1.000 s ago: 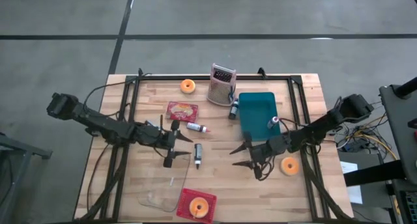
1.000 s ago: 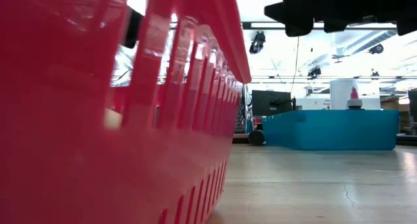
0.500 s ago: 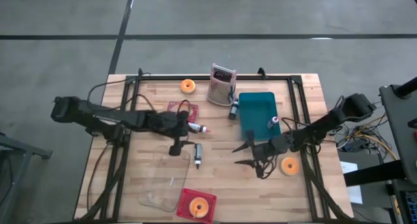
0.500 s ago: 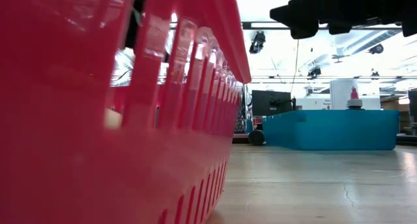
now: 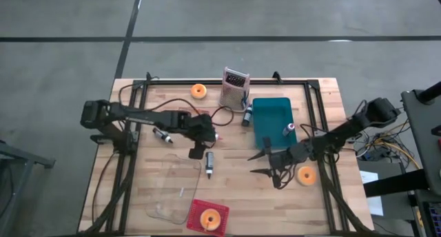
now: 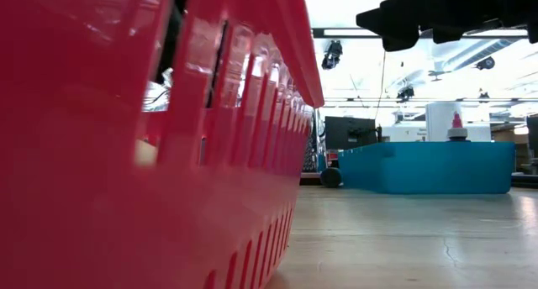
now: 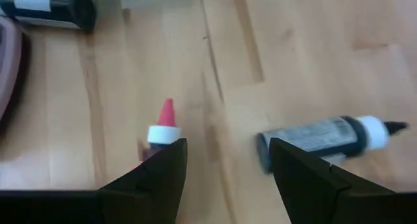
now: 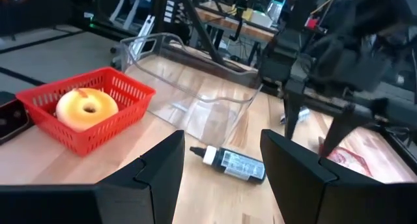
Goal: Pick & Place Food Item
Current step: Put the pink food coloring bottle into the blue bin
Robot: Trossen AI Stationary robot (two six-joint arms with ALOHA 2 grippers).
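Note:
Three orange donuts show: one [image 5: 198,91] lies at the far edge, one [image 5: 306,174] lies near the right edge, and one [image 5: 209,217] sits in a red basket [image 8: 111,87] at the near edge. My left gripper [image 5: 198,147] hangs open over mid-table and points steeply down. Its fingers [image 7: 150,178] stand above bare wood between a red-tipped bottle [image 7: 163,127] and a dark bottle [image 7: 329,138]. My right gripper [image 5: 258,163] is open, about level, just left of the right-hand donut, with nothing between its fingers [image 8: 156,178].
A clear tub [image 5: 176,189] stands beside the basket. A teal tray [image 5: 272,120], a metal grater [image 5: 234,89], a red packet [image 5: 193,116] and several small bottles [image 5: 163,135] lie about the middle and far side. The basket wall [image 6: 126,155] fills the low view's left.
My left gripper has swung from the table's left toward its middle, slightly farther from the near edge, and has tipped from a shallower slant to pointing steeply down, staying open. A small bottle that the arm covered now shows on the left.

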